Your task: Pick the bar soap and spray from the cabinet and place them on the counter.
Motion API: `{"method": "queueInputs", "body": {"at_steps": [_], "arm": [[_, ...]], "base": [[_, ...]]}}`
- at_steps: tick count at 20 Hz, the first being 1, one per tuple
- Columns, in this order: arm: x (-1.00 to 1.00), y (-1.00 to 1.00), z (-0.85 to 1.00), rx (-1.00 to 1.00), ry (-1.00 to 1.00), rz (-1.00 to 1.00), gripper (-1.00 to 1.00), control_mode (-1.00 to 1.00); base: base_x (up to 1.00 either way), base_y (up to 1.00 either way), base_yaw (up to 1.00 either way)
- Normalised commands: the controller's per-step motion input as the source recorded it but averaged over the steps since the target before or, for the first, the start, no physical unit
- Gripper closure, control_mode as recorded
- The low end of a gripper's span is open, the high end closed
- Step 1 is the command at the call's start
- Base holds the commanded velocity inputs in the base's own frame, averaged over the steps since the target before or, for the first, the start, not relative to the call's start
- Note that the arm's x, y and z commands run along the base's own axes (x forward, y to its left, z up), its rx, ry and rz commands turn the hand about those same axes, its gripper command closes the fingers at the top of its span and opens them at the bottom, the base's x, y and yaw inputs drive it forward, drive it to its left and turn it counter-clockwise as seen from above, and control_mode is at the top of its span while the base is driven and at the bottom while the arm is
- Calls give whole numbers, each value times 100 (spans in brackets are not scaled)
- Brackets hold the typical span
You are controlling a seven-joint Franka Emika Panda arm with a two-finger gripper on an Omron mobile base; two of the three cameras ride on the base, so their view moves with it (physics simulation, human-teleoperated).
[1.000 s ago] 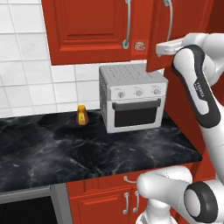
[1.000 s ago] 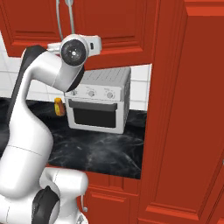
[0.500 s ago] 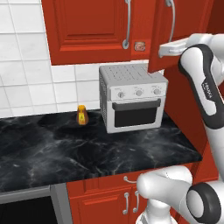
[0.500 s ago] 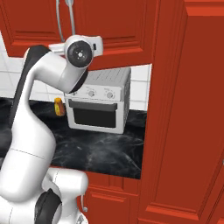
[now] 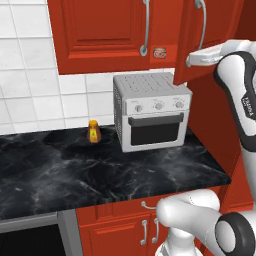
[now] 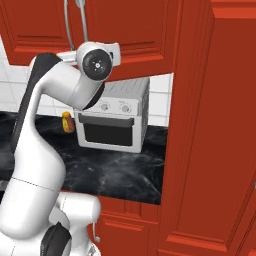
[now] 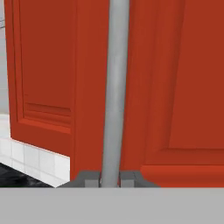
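Pincer [image 7: 109,178] clamped on cabinet door handle [image 7: 114,87]; handle's long axis vertical, running up from fingertips. Door [image 5: 202,37] ajar, swinging out over toaster oven [image 5: 152,117]. Bar soap [image 5: 159,52] on cabinet [image 5: 105,35] shelf, behind door gap. Spray hidden. Counter [image 5: 75,172]: one oven, one orange bottle [image 5: 93,131].

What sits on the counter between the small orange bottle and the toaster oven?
Nothing: in the left base view the counter between the orange bottle and the toaster oven is bare black marble.
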Motion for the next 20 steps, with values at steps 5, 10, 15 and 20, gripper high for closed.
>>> {"method": "queueInputs", "body": {"at_steps": [5, 10, 15, 20], "arm": [[-19, -17, 0, 0, 0, 3, 100, -100], [-2, 0, 0, 0, 0, 1, -100, -100], [-13, -1, 0, 0, 0, 1, -100, -100], [-45, 0, 0, -2, -6, 0, -100, -100]], "base": [[0, 0, 0], [0, 0, 0], [0, 0, 0], [0, 0, 0]]}}
